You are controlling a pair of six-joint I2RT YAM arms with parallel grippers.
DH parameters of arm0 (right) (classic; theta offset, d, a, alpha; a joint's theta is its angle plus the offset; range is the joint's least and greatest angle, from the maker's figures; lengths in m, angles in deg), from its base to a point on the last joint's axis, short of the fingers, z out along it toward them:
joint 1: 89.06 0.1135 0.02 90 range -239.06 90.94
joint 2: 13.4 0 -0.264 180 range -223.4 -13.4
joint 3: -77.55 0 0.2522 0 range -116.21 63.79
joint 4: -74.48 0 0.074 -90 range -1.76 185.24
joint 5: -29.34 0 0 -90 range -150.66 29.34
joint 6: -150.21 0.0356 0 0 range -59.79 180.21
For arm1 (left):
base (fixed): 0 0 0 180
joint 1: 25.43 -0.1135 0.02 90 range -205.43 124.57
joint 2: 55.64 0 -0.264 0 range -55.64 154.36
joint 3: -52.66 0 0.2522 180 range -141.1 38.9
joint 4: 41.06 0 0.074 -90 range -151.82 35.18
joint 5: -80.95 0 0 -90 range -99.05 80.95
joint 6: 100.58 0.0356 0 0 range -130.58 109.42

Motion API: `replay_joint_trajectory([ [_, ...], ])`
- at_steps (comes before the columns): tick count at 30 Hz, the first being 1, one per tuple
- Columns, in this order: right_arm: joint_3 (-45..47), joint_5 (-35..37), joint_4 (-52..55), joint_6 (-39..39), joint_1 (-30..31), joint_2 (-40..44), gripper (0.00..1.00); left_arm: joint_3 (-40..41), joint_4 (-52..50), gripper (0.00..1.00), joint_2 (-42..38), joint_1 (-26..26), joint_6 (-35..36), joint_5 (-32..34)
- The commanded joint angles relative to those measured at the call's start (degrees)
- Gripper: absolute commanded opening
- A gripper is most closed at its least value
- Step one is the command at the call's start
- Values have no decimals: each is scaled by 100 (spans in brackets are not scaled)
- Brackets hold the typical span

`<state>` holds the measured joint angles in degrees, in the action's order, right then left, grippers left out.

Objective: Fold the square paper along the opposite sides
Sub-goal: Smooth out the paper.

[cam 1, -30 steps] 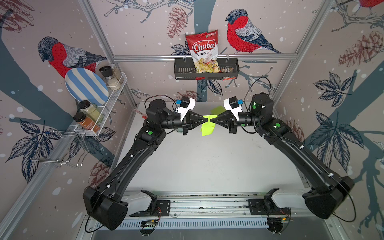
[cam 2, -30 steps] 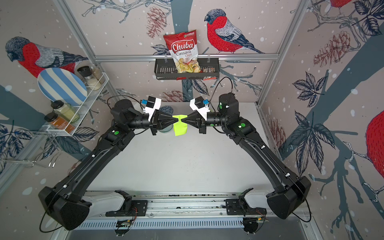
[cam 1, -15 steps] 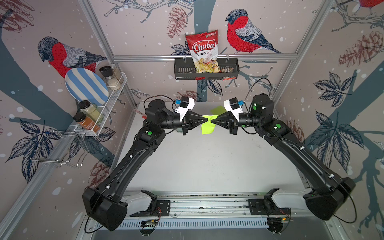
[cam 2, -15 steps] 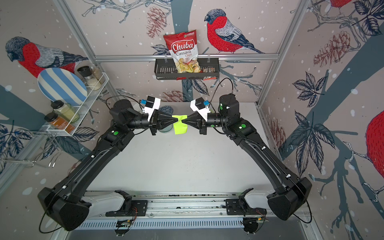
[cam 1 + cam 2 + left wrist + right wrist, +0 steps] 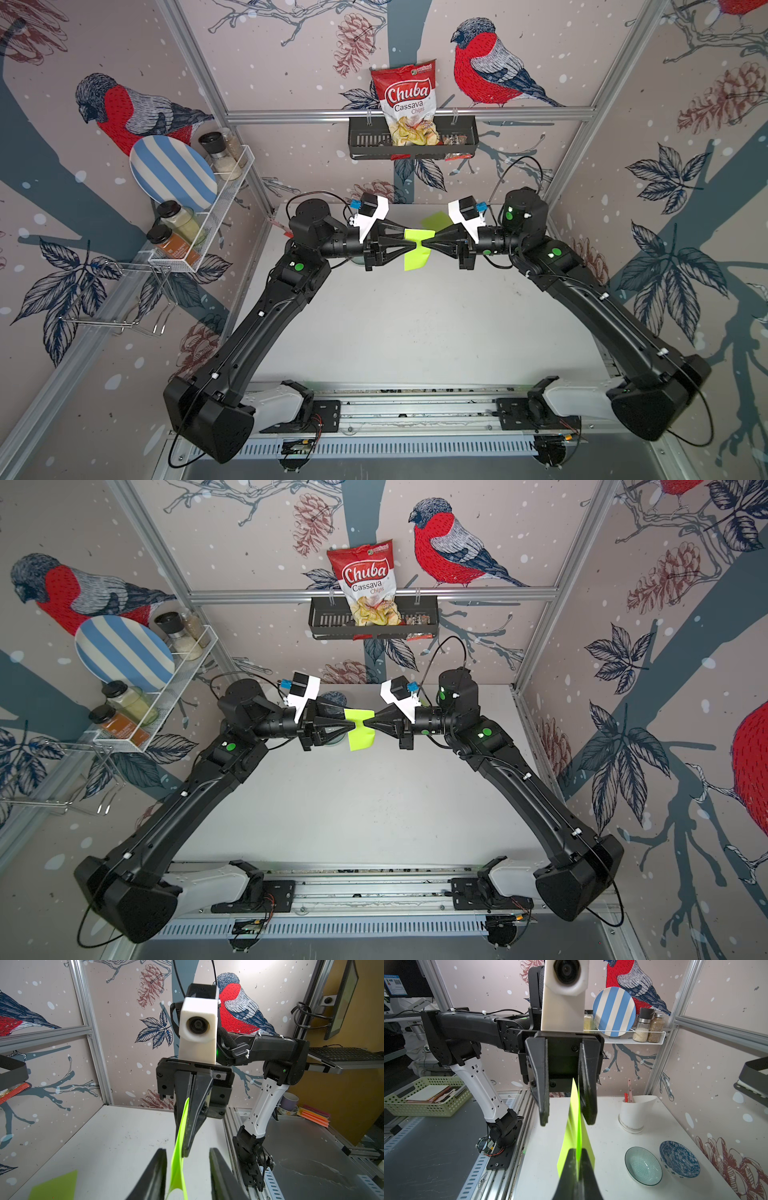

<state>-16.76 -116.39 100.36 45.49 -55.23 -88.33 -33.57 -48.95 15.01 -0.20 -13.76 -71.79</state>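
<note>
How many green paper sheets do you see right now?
2. A hanging sheet, pinched by the right gripper above the table, and a flat sheet lying on the table behind it. More may be hidden under the arms.

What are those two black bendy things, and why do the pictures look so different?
They are two robot arms, each ending in a pincer called a gripper. Two pictures look down from above on the white table. Two come from cameras on the arms' wrists, so each sees the opposite arm close up. The arms meet at a bright green paper held above the table. The right gripper is pinched shut on it; the left gripper has its fingers apart around it. On the table lie another green sheet, a teal bowl, a blue bowl and a white cup.
</note>
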Motion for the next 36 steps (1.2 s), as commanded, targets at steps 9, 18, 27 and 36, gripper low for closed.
replay_joint_trajectory([
  [9, 7, -87, -78, 9, 1, 17, 0, -12, 301, 0, 11, -10, -96, -1],
  [18, -28, -53, -96, 30, 2, 6, 4, 75, 389, 0, -60, -10, -86, -115],
  [27, -224, -196, 70, -67, -7, -61, 11, 74, 387, 0, -32, -10, -87, -141],
  [36, -198, -281, 90, -76, 1, -91, 2, -5, 466, 0, -45, -10, -147, -158],
])
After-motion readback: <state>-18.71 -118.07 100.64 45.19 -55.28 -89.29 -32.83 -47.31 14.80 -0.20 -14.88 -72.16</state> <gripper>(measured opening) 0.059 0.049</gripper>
